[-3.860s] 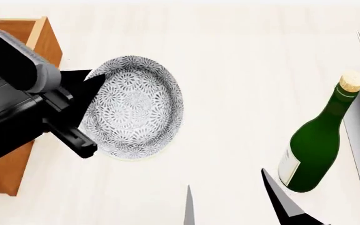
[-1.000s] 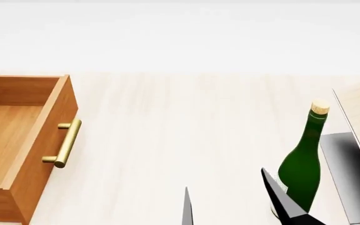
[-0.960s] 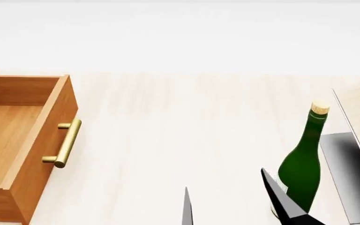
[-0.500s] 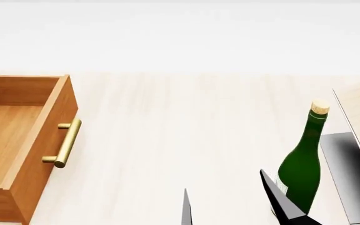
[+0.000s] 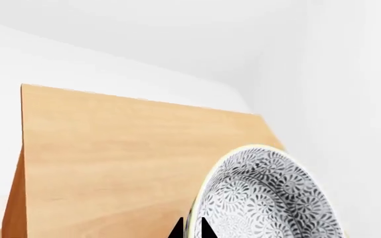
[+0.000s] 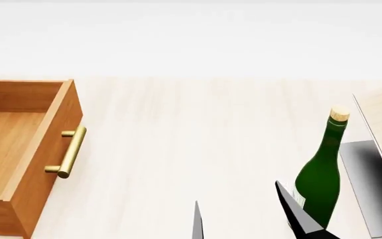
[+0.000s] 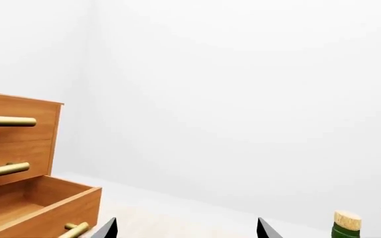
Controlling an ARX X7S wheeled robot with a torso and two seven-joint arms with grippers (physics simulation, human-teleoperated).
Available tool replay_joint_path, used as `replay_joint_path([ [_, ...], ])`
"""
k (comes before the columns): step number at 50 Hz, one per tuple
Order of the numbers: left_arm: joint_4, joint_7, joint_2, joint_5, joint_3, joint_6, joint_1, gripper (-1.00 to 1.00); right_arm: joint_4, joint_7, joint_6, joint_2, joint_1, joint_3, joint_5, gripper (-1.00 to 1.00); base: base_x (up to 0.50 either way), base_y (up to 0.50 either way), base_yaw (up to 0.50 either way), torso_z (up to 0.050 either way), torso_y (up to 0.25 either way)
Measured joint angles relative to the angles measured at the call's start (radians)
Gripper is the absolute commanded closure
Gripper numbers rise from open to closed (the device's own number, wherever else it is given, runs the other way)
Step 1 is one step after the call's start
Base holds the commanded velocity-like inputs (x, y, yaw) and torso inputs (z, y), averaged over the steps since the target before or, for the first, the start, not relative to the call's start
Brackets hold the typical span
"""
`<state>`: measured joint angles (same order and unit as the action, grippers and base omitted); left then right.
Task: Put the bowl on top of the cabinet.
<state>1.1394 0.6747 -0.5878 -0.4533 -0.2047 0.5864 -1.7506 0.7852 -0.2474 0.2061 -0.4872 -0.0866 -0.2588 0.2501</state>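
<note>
One bowl is pinched at its rim by the left gripper, with the cabinet top lying just beneath and beyond it.

Pale light-wood tabletop, grain running front to back, filling most of head view. Standing on it at left: orange-brown cabinet w/ lowest drawer pulled open, brass bar handle on drawer front; upper closed drawers w/ more handles seen in right wrist view. At right: green bottle, upright, cork stopper, white label near base. Just beside bottle, further right: pale slanted rack w/ grey base, cut off by frame edge. Bottle & cabinet well apart.
</note>
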Motion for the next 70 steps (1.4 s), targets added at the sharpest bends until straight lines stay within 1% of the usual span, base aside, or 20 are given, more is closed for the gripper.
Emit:
replay_joint_path([
  [12,0.095,-0.032,0.009,0.040,0.031,-0.057,-0.022,1.00,-0.004,-0.002,-0.002,-0.002,0.001,-0.002,0.002,-1.00,0.00,0.00,0.00,0.000,0.001],
  [13,0.101,-0.035,0.010,0.044,0.033,-0.060,-0.024,-1.00,-0.004,-0.002,-0.002,-0.002,0.001,-0.003,0.002,-1.00,0.00,0.00,0.00,0.000,0.000],
  [32,0.152,-0.063,0.018,0.080,0.036,-0.081,-0.039,-1.00,-0.006,-0.005,0.002,-0.006,0.009,-0.006,0.007,-1.00,0.00,0.00,0.00,0.000,0.000],
  [40,0.129,-0.054,0.020,0.086,0.023,-0.063,-0.040,-1.00,-0.002,-0.007,0.006,-0.008,0.011,-0.008,0.008,-1.00,0.00,0.00,0.00,0.000,0.000],
  [47,-0.080,-0.006,0.029,0.021,-0.041,0.051,0.036,-1.00,-0.001,-0.009,0.003,-0.010,0.009,-0.009,0.007,-1.00,0.00,0.00,0.00,0.000,0.000],
  [59,-0.524,0.095,0.051,-0.133,-0.169,0.295,0.201,-1.00,0.001,-0.013,0.000,-0.012,0.007,-0.014,0.002,-1.00,0.00,0.00,0.00,0.000,0.000],
  [70,-0.859,0.165,0.076,-0.276,-0.262,0.490,0.301,-1.00,0.002,-0.016,-0.002,-0.014,0.007,-0.017,0.000,-1.00,0.00,0.00,0.00,0.000,0.000],
])
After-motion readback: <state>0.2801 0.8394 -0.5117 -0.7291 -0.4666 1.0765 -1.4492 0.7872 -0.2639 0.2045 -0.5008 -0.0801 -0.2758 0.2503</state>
